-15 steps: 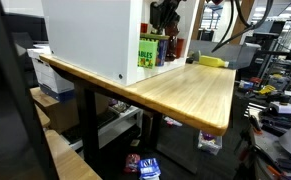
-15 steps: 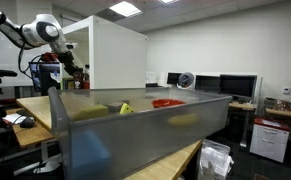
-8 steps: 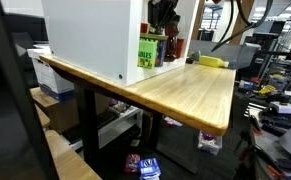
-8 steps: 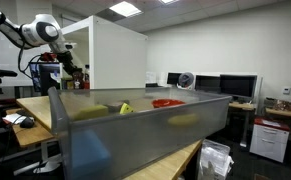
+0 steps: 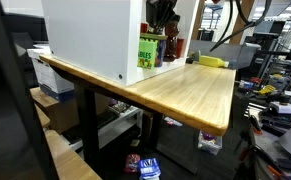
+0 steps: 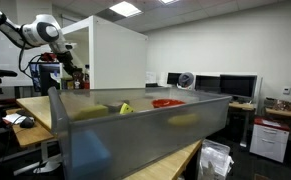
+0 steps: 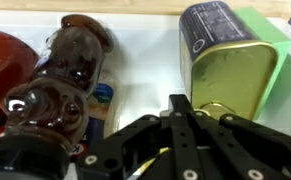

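**End effector** [image 7: 178,102]: clenched, fingers pressed together, grasping nothing. Located over a white surface [image 7: 145,60], between the brown bottle [image 7: 70,70] and the green tin [image 7: 230,55] (gold lid, just beside the fingertips). Red object [image 7: 3,50] beyond the bottle. White cabinet [image 5: 90,35] stands on the worktop [image 5: 185,90].

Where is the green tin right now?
In the wrist view, the green tin is at the picture's upper right, just past the shut gripper, with the dark brown bottle off to the picture's left.
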Robot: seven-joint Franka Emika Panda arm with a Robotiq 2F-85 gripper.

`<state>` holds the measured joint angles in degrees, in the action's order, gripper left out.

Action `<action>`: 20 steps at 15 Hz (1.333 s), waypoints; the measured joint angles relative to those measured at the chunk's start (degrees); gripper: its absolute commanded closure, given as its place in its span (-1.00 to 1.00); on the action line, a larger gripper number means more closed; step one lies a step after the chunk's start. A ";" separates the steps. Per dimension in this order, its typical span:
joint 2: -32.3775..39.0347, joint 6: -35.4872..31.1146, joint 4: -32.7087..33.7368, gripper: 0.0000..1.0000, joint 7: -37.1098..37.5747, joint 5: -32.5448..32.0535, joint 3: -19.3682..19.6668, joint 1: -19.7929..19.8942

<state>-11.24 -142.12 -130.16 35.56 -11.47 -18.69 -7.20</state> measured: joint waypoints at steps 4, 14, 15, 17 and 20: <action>0.69 0.59 0.89 1.00 0.02 0.18 0.00 -0.50; 1.25 0.65 1.82 1.00 3.53 0.67 0.35 -0.91; 1.04 0.50 1.82 1.00 4.60 0.29 0.47 -0.76; 0.50 0.56 1.77 1.00 6.59 -0.52 0.66 -0.41; -0.76 1.17 1.05 1.00 8.24 -0.66 1.26 -0.17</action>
<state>-12.00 -140.95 -129.11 43.80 -12.13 -17.44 -7.37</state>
